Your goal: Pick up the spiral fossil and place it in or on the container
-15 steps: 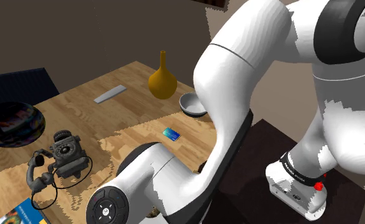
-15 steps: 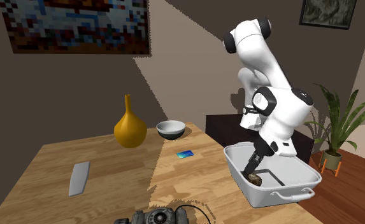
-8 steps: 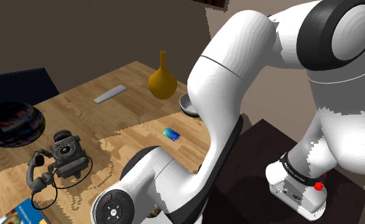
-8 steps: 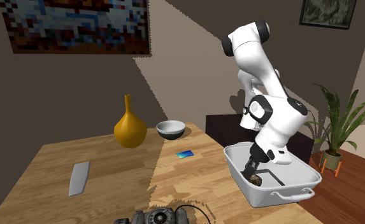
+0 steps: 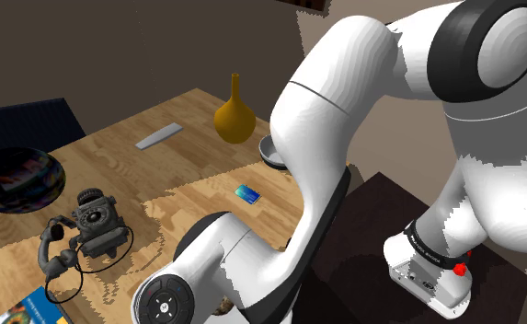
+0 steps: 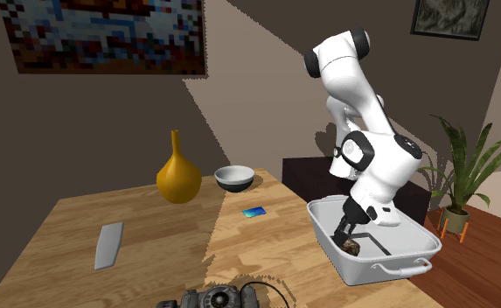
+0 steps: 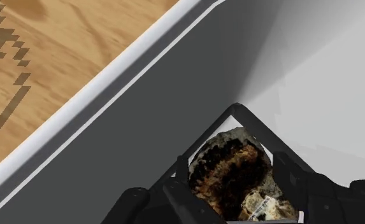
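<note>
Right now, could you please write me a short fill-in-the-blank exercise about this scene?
1. Inside the container, the gripper is ____ on the spiral fossil.
2. The small card lying on the table is ____ in colour.
3. The vase next to the bowl stands ____.
Missing words: shut; blue; upright.

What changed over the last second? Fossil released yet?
The arm folded lower, mostly in the first half second. The gripper hardly shifted inside the white tray. The spiral fossil is still clasped, not released. The vase, bowl and card are unchanged.
</note>
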Robot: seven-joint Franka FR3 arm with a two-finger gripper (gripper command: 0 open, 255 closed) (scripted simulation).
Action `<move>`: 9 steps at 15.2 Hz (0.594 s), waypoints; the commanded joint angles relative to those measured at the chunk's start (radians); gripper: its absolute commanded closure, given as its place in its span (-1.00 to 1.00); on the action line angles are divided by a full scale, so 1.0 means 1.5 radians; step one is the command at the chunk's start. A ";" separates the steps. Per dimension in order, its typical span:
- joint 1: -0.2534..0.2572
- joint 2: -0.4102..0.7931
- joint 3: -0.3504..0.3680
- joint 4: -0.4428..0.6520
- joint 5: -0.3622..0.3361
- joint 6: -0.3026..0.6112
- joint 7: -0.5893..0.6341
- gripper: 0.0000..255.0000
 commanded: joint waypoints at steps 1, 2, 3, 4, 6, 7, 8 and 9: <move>-0.001 0.000 -0.001 -0.001 0.000 0.000 0.000 1.00; -0.001 0.001 -0.002 -0.001 0.000 0.000 0.000 1.00; -0.001 0.000 -0.001 -0.002 0.000 0.000 0.001 1.00; -0.001 0.000 -0.001 -0.002 0.000 0.000 0.001 1.00; -0.003 -0.002 -0.001 -0.005 0.000 0.001 0.000 1.00; -0.004 -0.002 -0.001 -0.005 0.000 0.001 0.000 1.00; -0.005 -0.004 -0.001 -0.008 0.000 0.003 0.000 1.00; -0.001 0.002 -0.002 0.001 -0.001 -0.001 0.000 1.00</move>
